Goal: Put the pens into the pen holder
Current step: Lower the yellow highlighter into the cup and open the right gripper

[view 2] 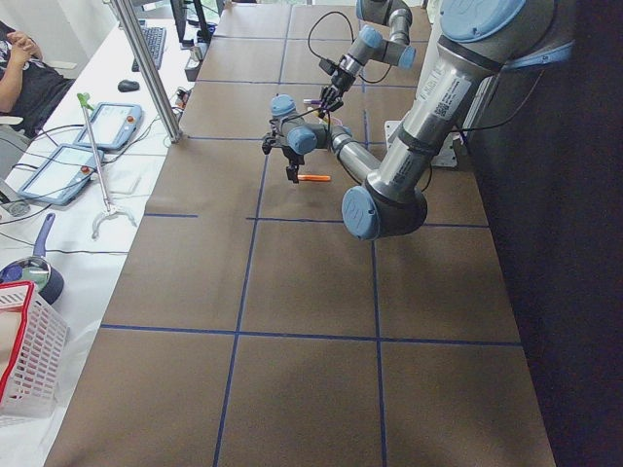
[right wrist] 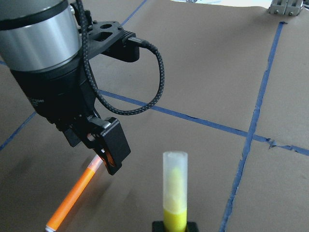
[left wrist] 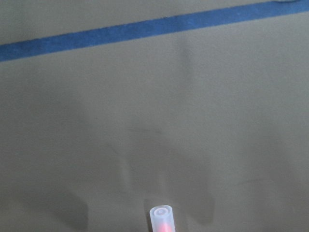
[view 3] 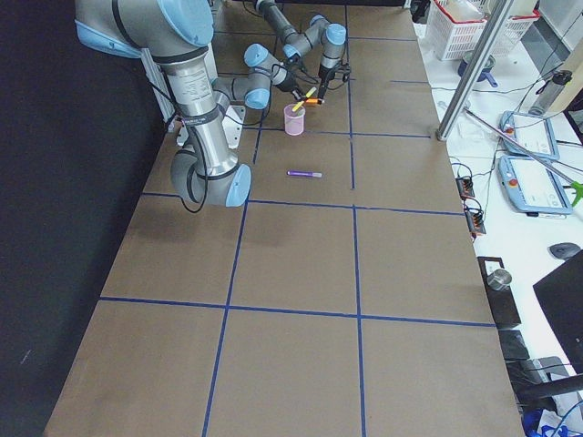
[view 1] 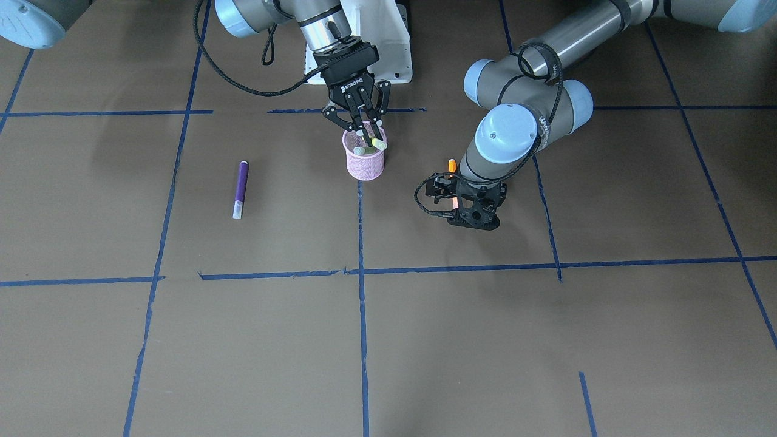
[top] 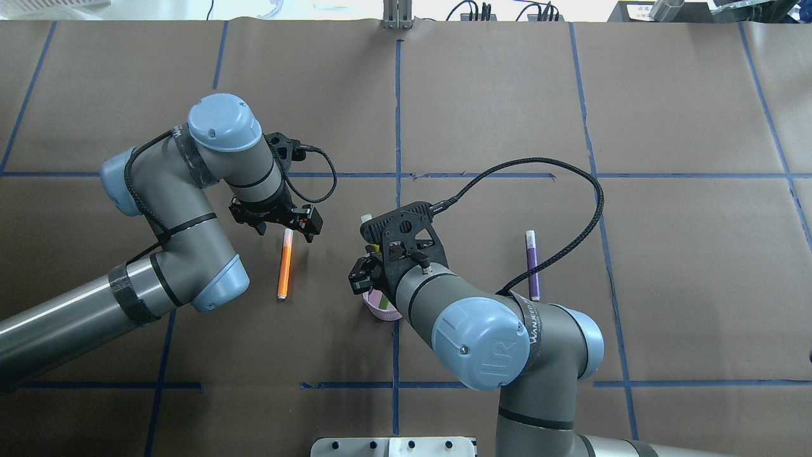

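The pink mesh pen holder (view 1: pixel 364 164) stands upright near the table's middle. Right over its rim hangs my right gripper (view 1: pixel 366 136), shut on the yellow pen (right wrist: pixel 174 193). That pen is tilted, with its lower end at the holder's mouth. The orange pen (top: pixel 285 266) lies flat on the table. My left gripper (top: pixel 285 227) hangs low over its pale cap end, open, with a finger on either side of it. The purple pen (view 1: pixel 241 188) lies alone on the table, well away from both grippers.
Blue tape lines (view 1: pixel 361 267) divide the brown table into squares. The robot's white base plate (view 1: pixel 397 48) sits just behind the holder. Beyond the table's far edge are tablets (view 2: pixel 107 126), a white basket (view 2: pixel 29 360) and a seated person (view 2: pixel 24 73).
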Action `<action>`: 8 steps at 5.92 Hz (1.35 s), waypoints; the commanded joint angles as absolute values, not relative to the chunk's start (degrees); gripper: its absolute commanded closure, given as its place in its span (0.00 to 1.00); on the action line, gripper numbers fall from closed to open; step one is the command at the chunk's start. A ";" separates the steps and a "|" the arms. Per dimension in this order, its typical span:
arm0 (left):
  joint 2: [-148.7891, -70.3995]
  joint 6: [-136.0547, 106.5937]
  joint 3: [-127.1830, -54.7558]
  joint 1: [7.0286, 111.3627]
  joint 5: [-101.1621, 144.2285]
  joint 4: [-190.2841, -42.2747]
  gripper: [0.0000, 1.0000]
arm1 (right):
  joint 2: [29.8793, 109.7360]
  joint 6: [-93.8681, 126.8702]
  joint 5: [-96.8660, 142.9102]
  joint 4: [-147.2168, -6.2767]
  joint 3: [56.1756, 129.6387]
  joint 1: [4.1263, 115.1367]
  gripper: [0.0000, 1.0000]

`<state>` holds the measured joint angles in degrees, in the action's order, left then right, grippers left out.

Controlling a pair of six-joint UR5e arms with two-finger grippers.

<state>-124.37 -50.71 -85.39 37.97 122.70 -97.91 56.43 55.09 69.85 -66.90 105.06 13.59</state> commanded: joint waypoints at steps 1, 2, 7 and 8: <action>-124.37 -50.71 -85.43 37.97 122.70 -97.91 0.00 | 56.60 55.98 69.61 -66.88 105.03 13.53 0.01; -124.37 -50.71 -85.43 37.97 122.70 -97.91 0.00 | 56.60 55.90 68.22 -66.88 105.03 13.54 0.00; -124.28 -50.71 -85.17 37.97 122.70 -97.91 0.24 | 56.07 55.20 91.42 -77.48 107.83 27.11 0.00; -124.02 -50.71 -84.73 37.88 122.70 -97.91 0.24 | 56.42 54.93 97.24 -80.39 108.54 31.07 0.00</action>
